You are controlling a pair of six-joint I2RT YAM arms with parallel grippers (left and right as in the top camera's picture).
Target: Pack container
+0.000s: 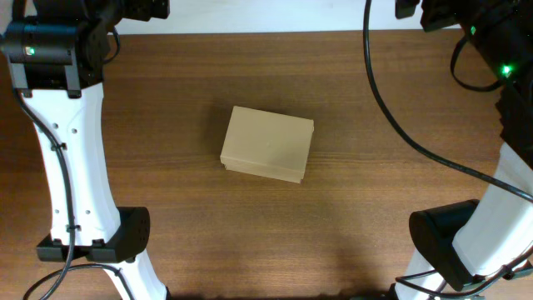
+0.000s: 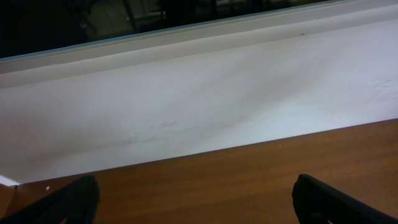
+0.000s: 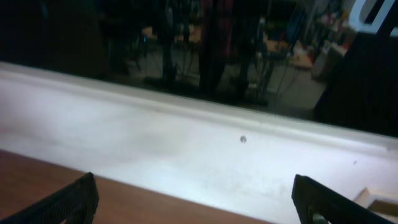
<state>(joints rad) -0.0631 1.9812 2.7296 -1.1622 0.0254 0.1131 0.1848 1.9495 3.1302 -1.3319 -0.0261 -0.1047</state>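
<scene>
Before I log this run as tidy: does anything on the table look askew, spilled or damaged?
Nothing looks spilled or damaged. The container sits closed mid-table, turned slightly off square with the edges of the table; that is the only thing askew.

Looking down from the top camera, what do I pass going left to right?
White-and-black left robot arm → small closed tan cardboard box in the middle of the brown wooden table → white-and-black right robot arm.

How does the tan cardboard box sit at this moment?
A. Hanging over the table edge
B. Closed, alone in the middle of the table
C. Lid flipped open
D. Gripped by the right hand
B: the small rectangular tan cardboard box lies with its flap shut on the brown wooden table, with nothing touching it.
</scene>
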